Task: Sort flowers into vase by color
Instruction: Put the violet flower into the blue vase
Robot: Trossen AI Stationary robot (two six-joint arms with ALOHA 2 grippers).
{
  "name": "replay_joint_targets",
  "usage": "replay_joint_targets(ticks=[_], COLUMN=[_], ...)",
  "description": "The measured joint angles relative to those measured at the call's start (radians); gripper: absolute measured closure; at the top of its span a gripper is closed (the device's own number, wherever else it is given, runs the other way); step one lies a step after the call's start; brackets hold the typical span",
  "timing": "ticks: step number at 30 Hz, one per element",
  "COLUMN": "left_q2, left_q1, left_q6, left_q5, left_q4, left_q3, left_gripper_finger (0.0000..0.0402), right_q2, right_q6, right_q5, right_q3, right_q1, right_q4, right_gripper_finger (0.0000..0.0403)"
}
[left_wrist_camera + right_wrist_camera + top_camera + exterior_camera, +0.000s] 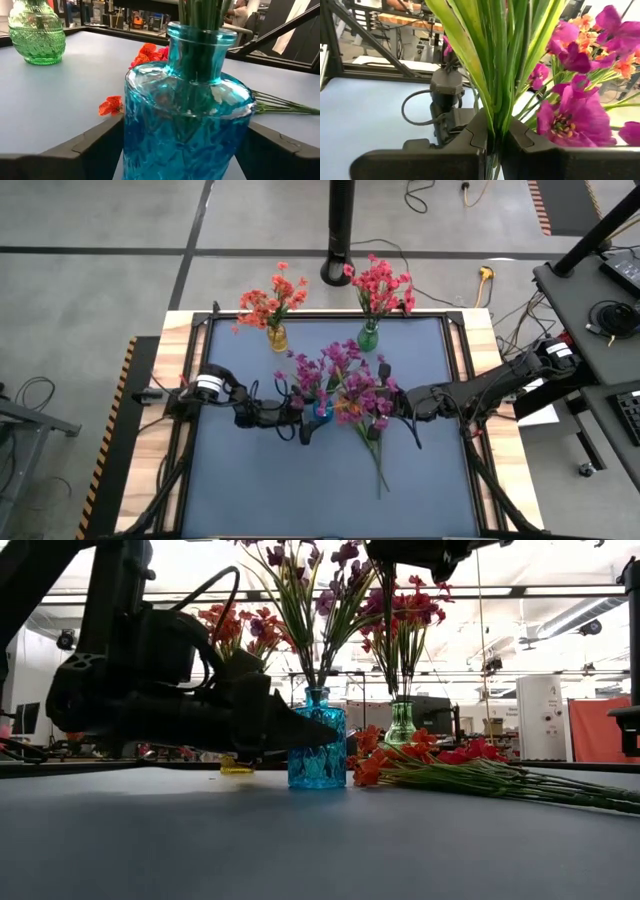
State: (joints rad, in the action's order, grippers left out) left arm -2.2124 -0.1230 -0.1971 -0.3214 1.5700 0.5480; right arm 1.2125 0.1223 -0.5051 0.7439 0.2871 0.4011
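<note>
The middle of the worktop (250, 490) is crowded. The blue vase (322, 410) stands between the open fingers of the left gripper (306, 423), which flank it closely on both sides, so nothing passes there. Above it, the right gripper (392, 398) is clamped on the purple sprig's stems (495, 90), blocking the vase mouth from over the top. Loose orange and red flowers (420, 762) lie just beside the vase, their stems trailing toward the near edge. The yellow vase (277, 336) and green vase (368, 335) line the far edge. The near-left corner and left strip lie bare.
</note>
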Motion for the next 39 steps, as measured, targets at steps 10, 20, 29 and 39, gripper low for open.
replay_joint_targets(ticks=[10,20,29,39], left_q2=[0.001,0.002,0.002,0.002], left_q1=[0.001,0.001,0.0,0.0], left_q6=[-0.005,-0.021,0.029,0.057], left_q5=[0.0,0.0,0.0,-0.007], left_q4=[0.002,0.004,0.001,0.001], left_q3=[-0.001,-0.006,-0.007,-0.008], left_gripper_finger=[0.0112,0.0114,0.0114,0.0115], right_q2=[0.0,0.049,0.177,0.213], right_q6=[-0.026,0.034,0.099,0.098], right_q5=[0.079,0.121,0.12,0.121], right_q3=[-0.015,-0.052,-0.052,-0.052], right_q1=[0.0,-0.027,-0.079,-0.1], right_q4=[0.052,0.33,0.521,0.54], right_gripper_finger=[0.0385,0.0385,0.0385,0.0385])
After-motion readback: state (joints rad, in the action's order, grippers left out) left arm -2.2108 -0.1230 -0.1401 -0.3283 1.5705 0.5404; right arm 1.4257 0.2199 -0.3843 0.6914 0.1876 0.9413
